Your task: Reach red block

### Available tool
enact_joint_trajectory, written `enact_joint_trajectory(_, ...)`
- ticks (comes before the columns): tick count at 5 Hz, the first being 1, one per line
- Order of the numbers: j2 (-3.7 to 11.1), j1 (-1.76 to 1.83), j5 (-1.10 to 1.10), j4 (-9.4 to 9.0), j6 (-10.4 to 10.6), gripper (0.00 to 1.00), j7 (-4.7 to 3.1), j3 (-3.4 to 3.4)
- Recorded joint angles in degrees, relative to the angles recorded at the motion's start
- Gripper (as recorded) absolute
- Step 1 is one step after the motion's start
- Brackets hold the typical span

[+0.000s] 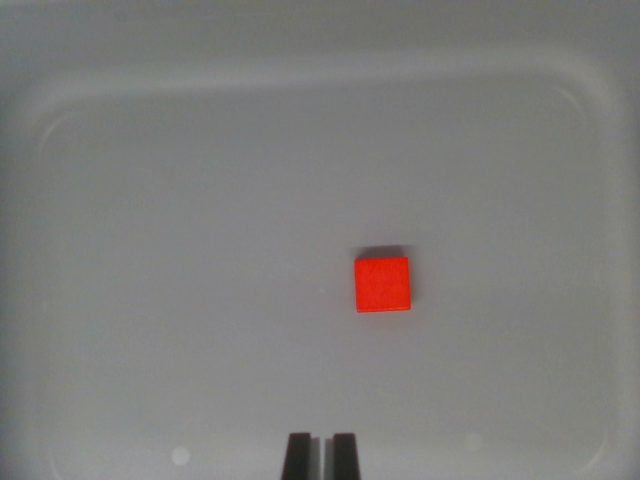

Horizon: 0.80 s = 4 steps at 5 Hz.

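A small red block lies flat on the floor of a white tray, a little right of the middle of the wrist view. My gripper shows only as two dark fingertips at the bottom edge. The fingertips stand close together with a narrow gap and nothing between them. The block lies above them and slightly to the wrist view's right, well apart from the fingertips.
The tray's raised rim with rounded corners runs around the whole view. Bare white tray floor surrounds the block on all sides.
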<state>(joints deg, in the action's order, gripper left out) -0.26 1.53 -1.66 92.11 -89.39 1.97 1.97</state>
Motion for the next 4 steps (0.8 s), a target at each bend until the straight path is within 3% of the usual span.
enact_joint_trajectory(3, 0.34, -0.04, 0.0, -0.5, 0.81, 0.0, -0.01, 0.02)
enact_joint_trajectory(4, 0.82, -0.1, 0.0, -1.21, 1.97, 0.0, -0.02, 0.05)
